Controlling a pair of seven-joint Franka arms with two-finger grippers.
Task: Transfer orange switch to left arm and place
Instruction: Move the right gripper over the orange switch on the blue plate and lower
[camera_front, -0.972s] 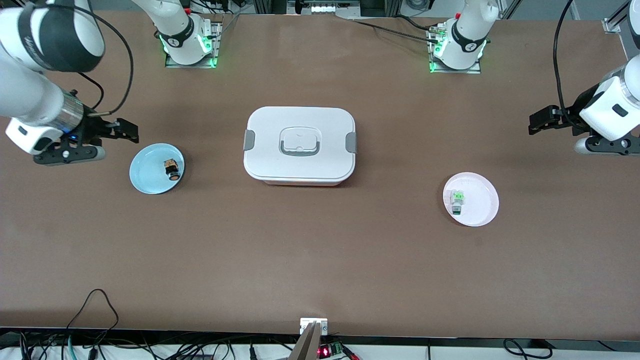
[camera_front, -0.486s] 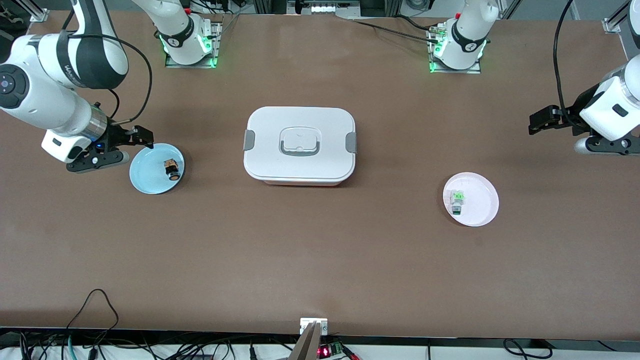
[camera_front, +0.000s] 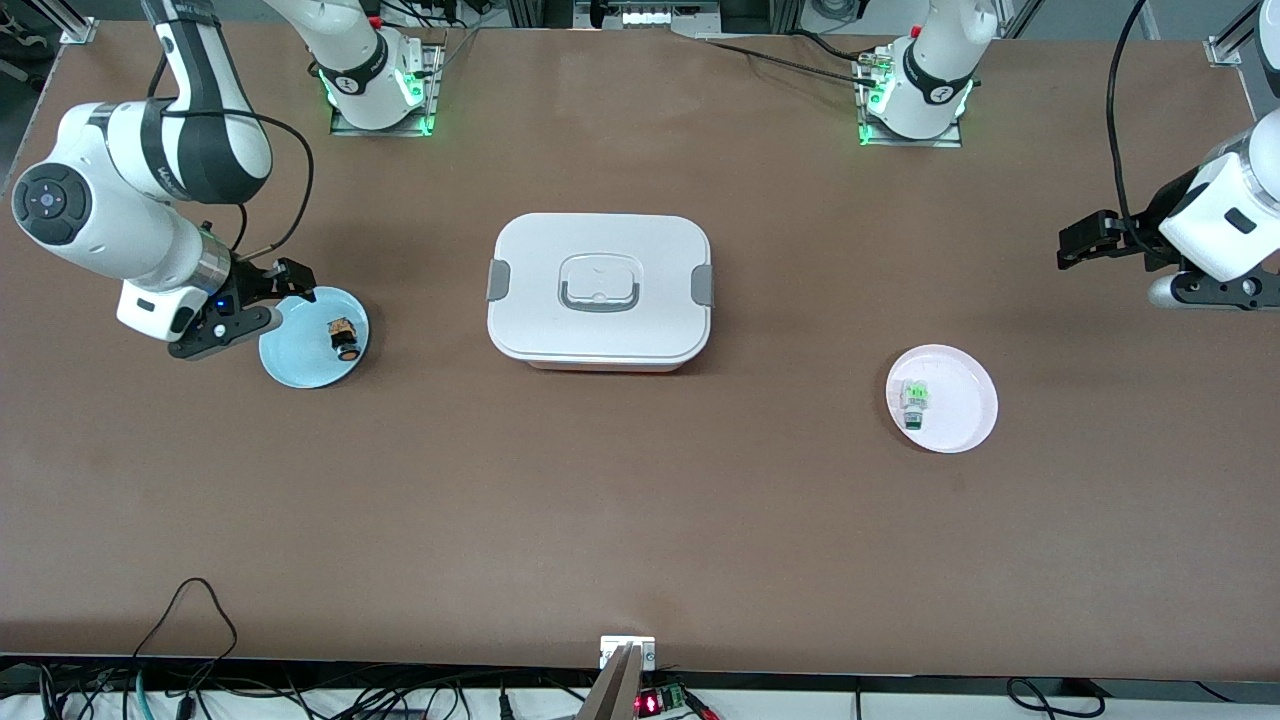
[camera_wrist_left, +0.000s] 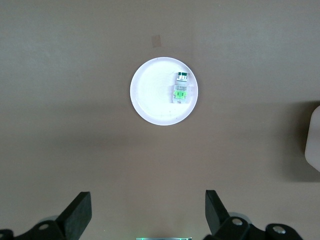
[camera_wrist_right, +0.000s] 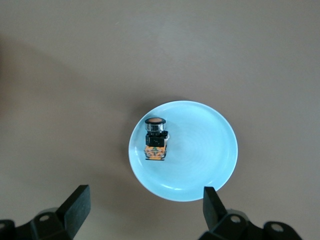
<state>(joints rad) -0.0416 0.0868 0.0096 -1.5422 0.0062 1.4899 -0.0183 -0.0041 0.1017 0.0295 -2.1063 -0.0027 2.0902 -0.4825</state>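
A matte brown table surface (camera_front: 640, 500) is observed, with cabling trailing along the edge nearest the front camera and aluminium framing seen past the arm bases. The tiny orange-and-black blocky switch with a round black-and-orange end (camera_front: 343, 337) is found lying on a small round light-blue plate (camera_front: 295, 358) toward the right arm's end of the table; in the right wrist view the switch (camera_wrist_right: 155, 139) is seen resting inside the plate (camera_wrist_right: 200, 160), off its centre. The right arm's black two-finger gripper (camera_front: 290, 284) is positioned over the edge of the blue plate, its fingers (camera_wrist_right: 75, 205) spread wide and holding nothing. A large white rounded-rectangular box with grey side latches and a grey-rimmed lid handle (camera_front: 599, 290) is set at mid-table, between the two plates. A small green-and-white part (camera_front: 913, 397) is noted on a small round white plate (camera_front: 960, 420) toward the left arm's end. The left arm's black gripper (camera_front: 1080, 243) is held waiting over bare table near that end, its fingers (camera_wrist_left: 77, 215) parted and empty
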